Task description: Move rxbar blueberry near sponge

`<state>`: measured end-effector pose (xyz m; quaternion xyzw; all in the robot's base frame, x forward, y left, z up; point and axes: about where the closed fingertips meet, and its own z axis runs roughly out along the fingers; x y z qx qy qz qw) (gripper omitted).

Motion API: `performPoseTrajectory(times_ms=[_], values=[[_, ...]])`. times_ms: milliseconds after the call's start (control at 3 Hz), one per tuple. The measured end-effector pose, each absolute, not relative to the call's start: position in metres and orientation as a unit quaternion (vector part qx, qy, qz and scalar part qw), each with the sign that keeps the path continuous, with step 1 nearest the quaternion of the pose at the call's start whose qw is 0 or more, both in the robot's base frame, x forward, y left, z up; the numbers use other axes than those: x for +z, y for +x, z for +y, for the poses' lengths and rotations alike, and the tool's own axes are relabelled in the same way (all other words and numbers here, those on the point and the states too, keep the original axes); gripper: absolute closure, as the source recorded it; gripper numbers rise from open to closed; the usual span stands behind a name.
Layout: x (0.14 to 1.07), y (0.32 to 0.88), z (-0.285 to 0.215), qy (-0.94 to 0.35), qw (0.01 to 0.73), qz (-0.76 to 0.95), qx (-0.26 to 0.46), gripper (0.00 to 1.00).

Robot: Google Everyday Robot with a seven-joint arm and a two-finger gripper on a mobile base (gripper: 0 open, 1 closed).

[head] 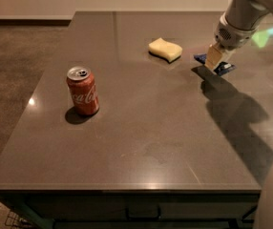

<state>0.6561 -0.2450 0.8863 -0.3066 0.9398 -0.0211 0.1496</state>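
In the upper right, the hand (216,59) is clamped on the rxbar blueberry (225,68) (dark blue wrapper, both ends showing), right of the pale yellow sponge (165,49) on the counter (151,142).

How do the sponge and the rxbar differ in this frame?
Colour: the sponge is pale yellow, the rxbar dark blue. Shape: the sponge is a thick, wavy-edged block, the rxbar thin and flat. State: the sponge lies free on the table, while the rxbar is held in the gripper to the sponge's right, partly hidden by it. Both are small and at the table's far end.
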Motion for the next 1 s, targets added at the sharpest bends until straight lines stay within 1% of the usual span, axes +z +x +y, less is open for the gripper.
performPoseTrajectory(times_ms=[333,1000], values=[[0.887,0.673,-0.242,-0.323,0.165,0.932,-0.017,1.00],[0.875,0.696,-0.219,-0.351,0.191,0.916,0.009,1.00]])
